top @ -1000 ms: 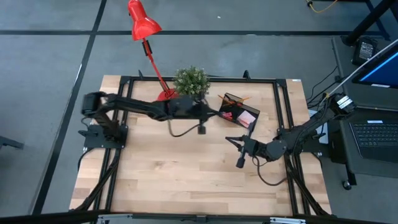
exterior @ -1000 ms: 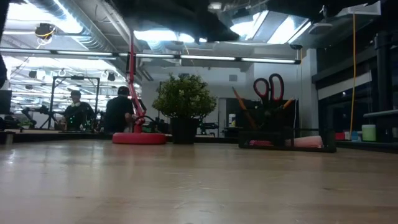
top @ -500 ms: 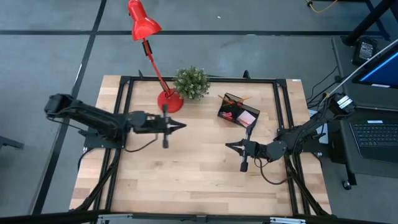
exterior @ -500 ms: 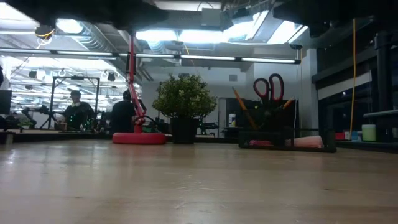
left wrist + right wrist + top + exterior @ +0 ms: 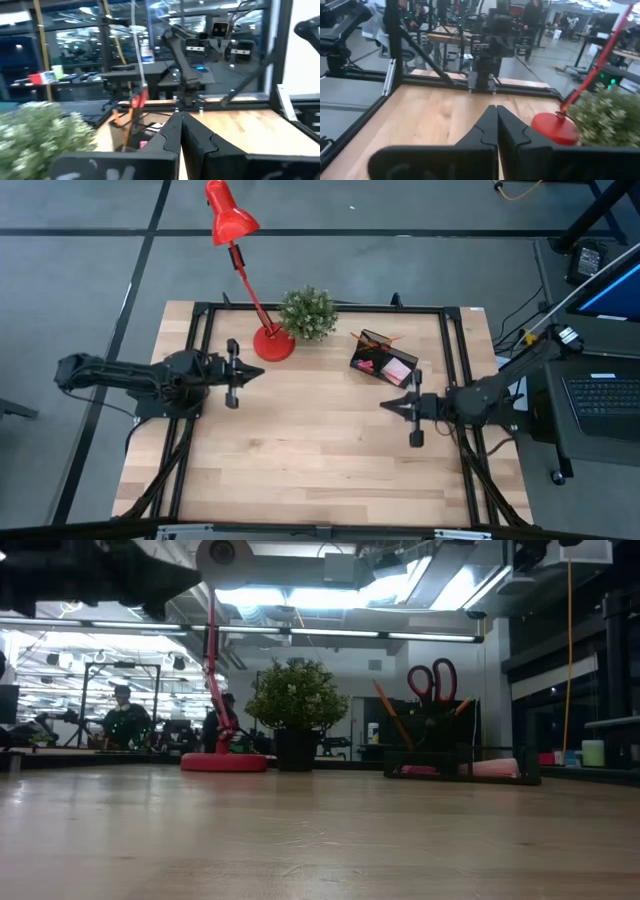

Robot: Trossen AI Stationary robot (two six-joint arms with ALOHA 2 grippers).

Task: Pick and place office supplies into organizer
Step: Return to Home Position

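Evidently homing: left gripper (image 5: 257,370) at nine o'clock and right gripper (image 5: 386,405) at three, both pinched shut on nothing, need only park clear of the organizer (image 5: 357,361) at one.

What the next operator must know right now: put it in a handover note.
Left gripper: over the left part of the table, fingers shut, empty.
Right gripper: over the right part, fingers shut, empty.
Organizer: back right, right of the plant; it holds scissors, pencils and a pink pad.
Done: no loose supplies show on the table.
Left: probably only parking both arms.
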